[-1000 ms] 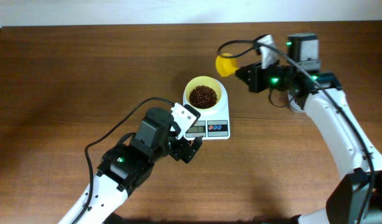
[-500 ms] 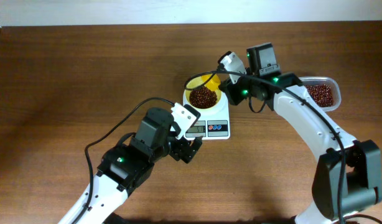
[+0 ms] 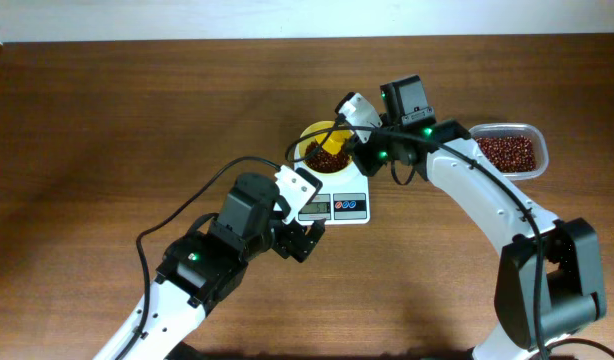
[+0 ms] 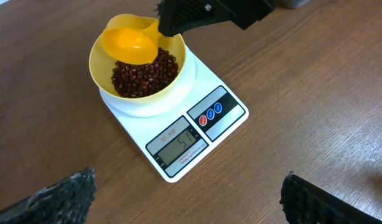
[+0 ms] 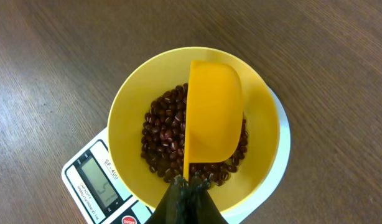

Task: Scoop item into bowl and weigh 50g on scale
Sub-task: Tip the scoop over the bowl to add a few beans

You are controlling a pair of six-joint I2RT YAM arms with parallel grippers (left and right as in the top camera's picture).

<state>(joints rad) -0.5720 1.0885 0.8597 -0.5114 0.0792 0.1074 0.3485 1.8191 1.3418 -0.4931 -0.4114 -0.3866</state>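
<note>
Presently catalogued, one entry per object.

1. Small white kitchen scale (image 4: 225,81), grey display, red and blue buttons: stands on the brown wooden worktop (image 3: 107,120), front turned toward the left arm so the display can be read. The digits look like fifty-one, though they are not sharp.
2. Small round pale yellow bowl (image 5: 125,118): centred on the scale's platform, so its contents are weighed as they land.
3. Small dark red-brown beans (image 5: 163,134): a loose heap covering the bowl's floor.
4. Yellow plastic scoop (image 5: 213,112): tipped on its side within the bowl's rim, just over the heap. Its cup looks empty.
5. Right pincer (image 5: 186,186): clamped together on the scoop's handle.
6. Left pincer (image 4: 188,186): fingers wide apart, holding nothing, just in front of the scale, probably to watch.
7. Clear rounded-rectangular plastic tub (image 3: 507,152): holds the supply of beans and sits right of the scale.

Judgement: the target looks roughly met.
</note>
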